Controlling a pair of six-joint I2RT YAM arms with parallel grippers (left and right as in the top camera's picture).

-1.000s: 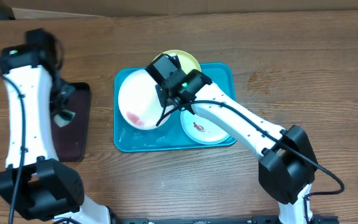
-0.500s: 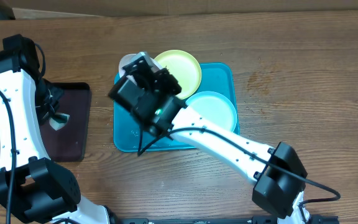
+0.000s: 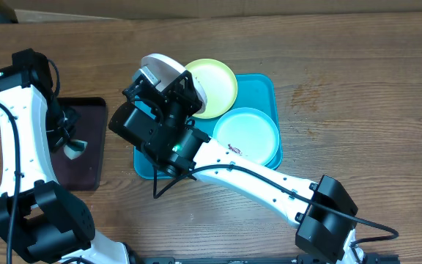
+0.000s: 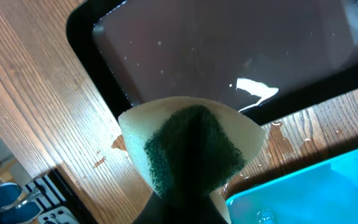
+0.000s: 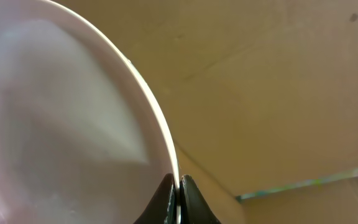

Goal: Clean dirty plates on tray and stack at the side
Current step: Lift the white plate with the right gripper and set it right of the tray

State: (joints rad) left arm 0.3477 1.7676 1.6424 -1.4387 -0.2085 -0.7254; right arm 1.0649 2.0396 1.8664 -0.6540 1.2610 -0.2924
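My right tool (image 5: pixel 178 194) is clenched on the rim of the white plate (image 3: pixel 161 67). In the right wrist view the two fingertips pinch the plate's thin edge between them, with the pale face of the plate filling the left side and brown cardboard (image 5: pixel 278 93) behind it. From overhead I see that plate held up and tipped steeply on edge, above the far-left corner of the turquoise tray (image 3: pixel 267 85), with my right arm reaching across the tray's left half.

The yellow-green plate (image 3: pixel 215 86) lies at the far side of the tray, overlapping the far rim. The light blue plate (image 3: pixel 249 134) lies flat inside the tray at its right end, and a small reddish smear shows at its near-left edge beside my arm. The two plates sit just beside each other.

My left tool (image 4: pixel 185 210) is closed around a sponge (image 4: pixel 190 148), folded so the dark green scouring face bulges out between pale foam edges. It hangs over the black tray (image 4: pixel 229 50), which has a wet sheen. The black tray sits on the wooden counter (image 3: pixel 357 66) to the left of the turquoise tray, apart from it, with a strip of wet wood between them.
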